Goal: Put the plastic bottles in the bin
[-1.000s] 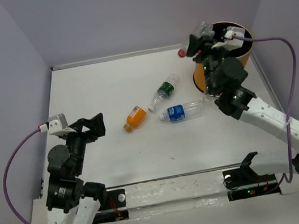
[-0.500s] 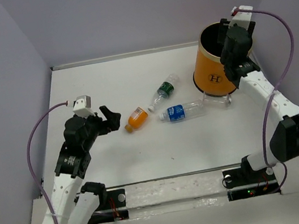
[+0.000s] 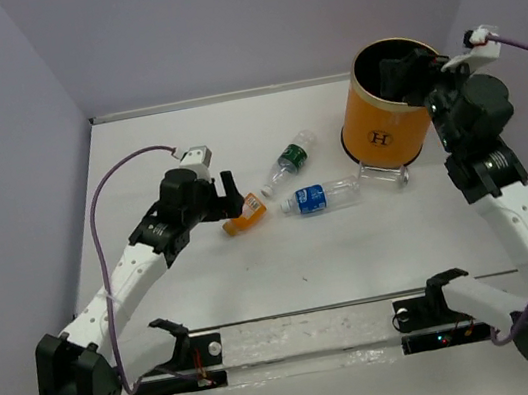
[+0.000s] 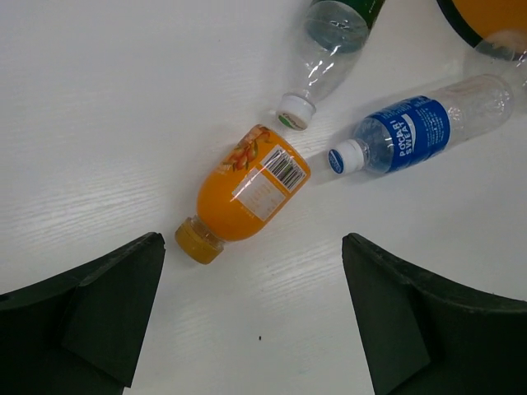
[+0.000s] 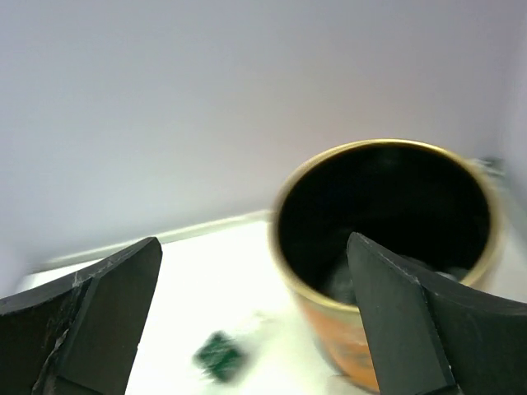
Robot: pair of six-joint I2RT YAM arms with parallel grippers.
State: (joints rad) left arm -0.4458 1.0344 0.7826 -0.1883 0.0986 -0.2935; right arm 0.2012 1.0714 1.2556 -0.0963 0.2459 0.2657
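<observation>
Right jaws, wide and empty, have just dropped a bottle into the bin [image 3: 384, 127] at the counter's [image 3: 210, 298] far-right corner; left jaws, wide, now hover above the orange bottle [image 4: 247, 193].

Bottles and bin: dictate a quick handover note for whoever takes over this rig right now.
Left gripper: jaws open, empty, hovering over the orange-filled bottle.
Right gripper: jaws open, empty, up by the rim of the bin.
Lying on the table: the orange-filled bottle, the green-label bottle, the blue-label bottle, and a clear bottle by the bin's base.
Done: something pale shows inside the bin, too blurred to count.
Left: four bottles to bin; the orange-filled one looks like the next pick.
</observation>
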